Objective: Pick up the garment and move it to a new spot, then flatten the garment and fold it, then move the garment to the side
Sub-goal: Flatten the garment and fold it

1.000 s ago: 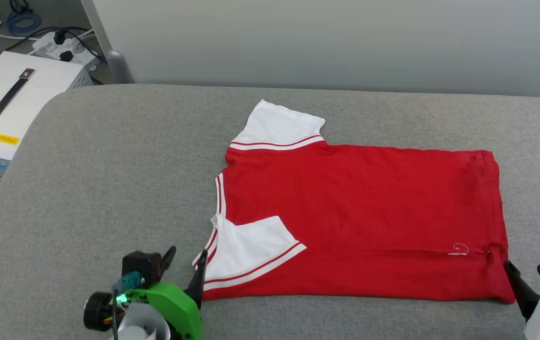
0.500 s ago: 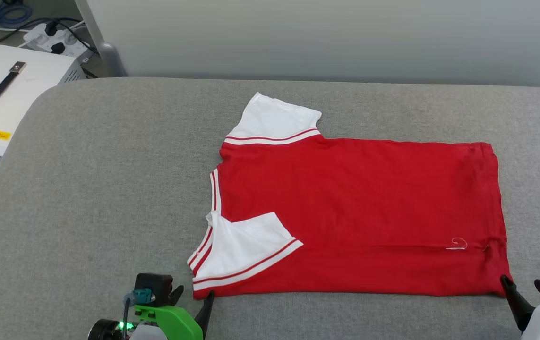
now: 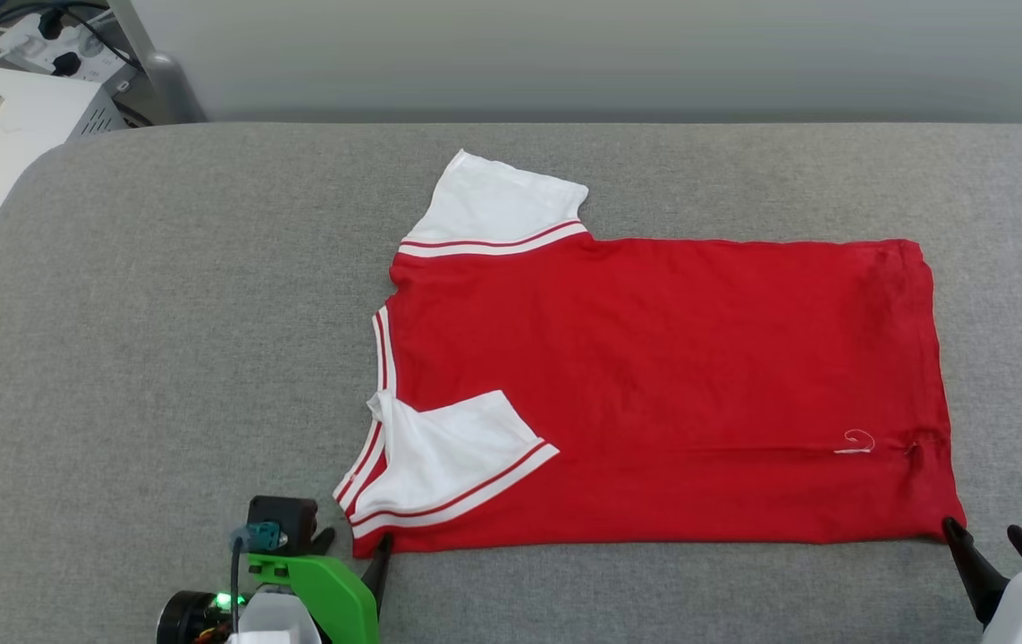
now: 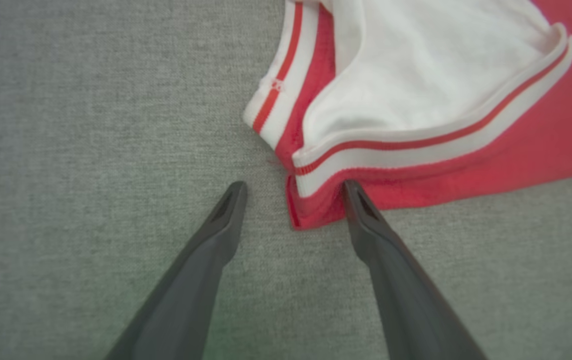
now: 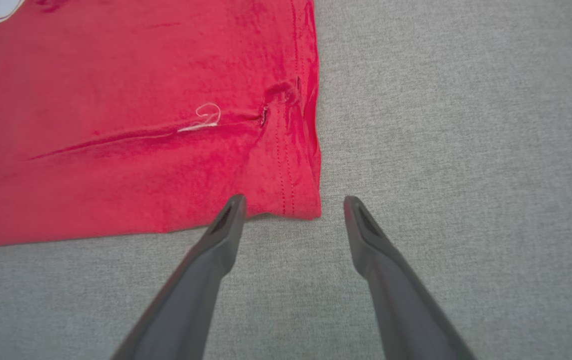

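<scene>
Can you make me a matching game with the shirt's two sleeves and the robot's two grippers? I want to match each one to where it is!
Things:
1. left gripper
2. right gripper
3. near sleeve
4. far sleeve

Places:
A. spread out flat on the grey surface
B. at the bottom-hem corner of the shirt
C. folded over onto the red part of the shirt
D. at the shirt's corner beside the folded sleeve

Right pairs: 1-D, 2-B, 3-C, 4-A
</scene>
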Controlling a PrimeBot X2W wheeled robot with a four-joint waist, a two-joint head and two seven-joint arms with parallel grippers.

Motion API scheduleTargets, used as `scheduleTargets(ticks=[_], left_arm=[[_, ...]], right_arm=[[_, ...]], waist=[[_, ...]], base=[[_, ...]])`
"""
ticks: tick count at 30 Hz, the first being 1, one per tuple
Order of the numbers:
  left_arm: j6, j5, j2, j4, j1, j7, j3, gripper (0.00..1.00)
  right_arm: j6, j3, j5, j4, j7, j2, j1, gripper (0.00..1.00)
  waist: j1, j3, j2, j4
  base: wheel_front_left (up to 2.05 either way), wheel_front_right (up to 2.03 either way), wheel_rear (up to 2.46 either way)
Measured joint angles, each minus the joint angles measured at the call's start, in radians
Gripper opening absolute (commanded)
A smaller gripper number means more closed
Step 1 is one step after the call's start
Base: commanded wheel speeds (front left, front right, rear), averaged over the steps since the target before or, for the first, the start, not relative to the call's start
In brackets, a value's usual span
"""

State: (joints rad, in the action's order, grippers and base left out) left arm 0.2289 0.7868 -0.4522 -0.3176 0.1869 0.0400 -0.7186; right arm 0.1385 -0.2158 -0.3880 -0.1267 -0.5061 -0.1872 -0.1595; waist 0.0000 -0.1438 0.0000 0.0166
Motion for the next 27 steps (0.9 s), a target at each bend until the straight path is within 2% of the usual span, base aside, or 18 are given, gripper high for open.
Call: scheduleTargets(ticks=[1, 2, 3, 4, 11, 12, 15, 19, 27], left_arm=[[0.0, 0.003, 0.0, -0.003, 0.002, 0.008, -0.002, 1.0], [-0.004, 0.008, 0.001, -0.007, 0.005, 0.022, -0.004, 0.94], [-0.009, 0.015, 0.001, -0.01, 0.011, 0.033, -0.005, 0.32], [-0.015, 0.021, 0.001, -0.011, 0.015, 0.04, -0.005, 0.0], [-0.048, 0.052, 0.01, -0.016, 0.028, 0.07, -0.017, 0.0], [-0.065, 0.052, 0.008, -0.004, 0.028, 0.069, -0.021, 0.0], [-0.071, 0.062, 0.002, 0.026, 0.012, 0.066, -0.022, 0.0], [-0.069, 0.059, -0.022, 0.098, -0.008, 0.073, -0.027, 0.0], [-0.029, 0.053, -0.066, 0.264, -0.01, 0.113, -0.022, 0.0]], right_arm=[[0.0, 0.0, 0.0, -0.001, 0.0, 0.0, 0.0, 1.0], [0.0, 0.0, 0.0, -0.001, 0.0, 0.0, 0.001, 1.0], [0.0, 0.0, 0.0, -0.001, 0.0, 0.0, 0.001, 1.0], [0.0, 0.0, 0.001, -0.002, 0.0, 0.0, 0.002, 1.0], [0.0, -0.001, 0.03, -0.004, -0.026, -0.014, 0.002, 1.0], [0.0, -0.002, 0.034, -0.005, -0.033, -0.016, 0.002, 1.0], [0.0, -0.005, 0.038, -0.009, -0.056, -0.017, 0.002, 1.0], [0.0, -0.01, 0.062, -0.005, -0.097, -0.028, 0.004, 1.0], [0.0, -0.056, 0.13, 0.068, -0.172, -0.008, 0.087, 1.0]], waist=[[0.0, -0.003, 0.0, -0.001], [0.0, -0.006, 0.0, -0.001], [0.0, -0.008, 0.0, -0.002], [0.0, -0.01, 0.0, -0.002], [0.0, 0.003, 0.0, 0.01], [0.0, 0.007, 0.0, 0.013], [0.0, 0.018, 0.0, 0.024], [0.0, 0.021, 0.0, 0.043], [0.0, -0.004, 0.0, 0.076]], base=[[0.0, 0.0, 0.0], [0.0, 0.0, 0.0], [0.0, 0.0, 0.0], [0.0, 0.0, 0.0], [0.0, 0.0, 0.0], [0.0, 0.0, 0.0], [0.0, 0.0, 0.0], [0.0, 0.0, 0.0], [0.0, 0.0, 0.0]])
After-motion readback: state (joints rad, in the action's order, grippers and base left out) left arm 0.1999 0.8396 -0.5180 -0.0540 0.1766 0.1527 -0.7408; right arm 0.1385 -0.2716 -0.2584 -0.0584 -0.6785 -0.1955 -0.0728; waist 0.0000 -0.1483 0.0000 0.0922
